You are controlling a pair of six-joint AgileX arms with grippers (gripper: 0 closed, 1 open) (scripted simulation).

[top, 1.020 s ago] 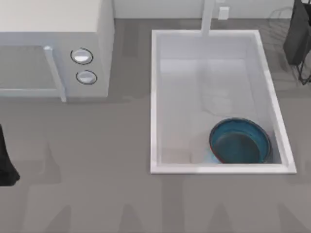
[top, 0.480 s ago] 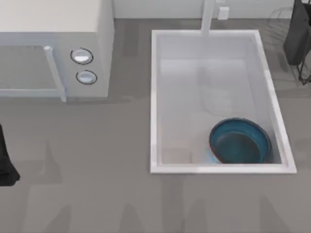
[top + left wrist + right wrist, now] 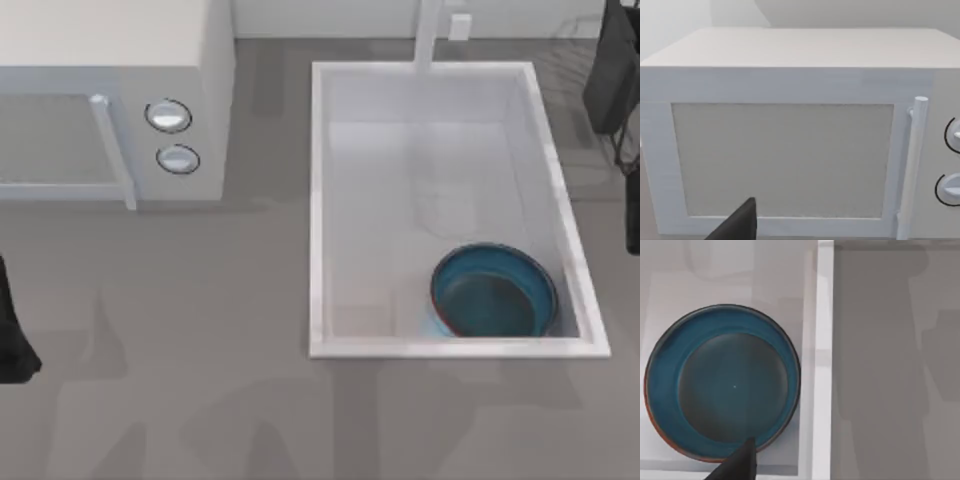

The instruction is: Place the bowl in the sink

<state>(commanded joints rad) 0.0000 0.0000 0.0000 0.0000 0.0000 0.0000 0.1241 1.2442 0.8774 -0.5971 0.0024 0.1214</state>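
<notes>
The teal-blue bowl [image 3: 493, 291] rests upright on the floor of the white sink [image 3: 316, 200], in the corner nearest the front right, far from the faucet post [image 3: 429, 35]. In the right wrist view the bowl [image 3: 722, 385] lies directly below the camera, beside the sink's rim [image 3: 824, 365]. A dark part of my right gripper [image 3: 737, 466] shows above the bowl's edge, holding nothing. My right arm [image 3: 633, 205] is at the table's right edge. My left arm [image 3: 10, 330] is parked at the left edge.
A white microwave [image 3: 110, 100] with two round knobs [image 3: 168, 116] stands at the back left, and its door [image 3: 782, 160] faces my left gripper [image 3: 737, 226]. A dark wire-framed object [image 3: 612, 70] stands at the back right. Grey countertop [image 3: 200, 400] spreads in front.
A dark piece of my right arm has come into the top view at the right edge, beside the sink. The bowl has not moved.
</notes>
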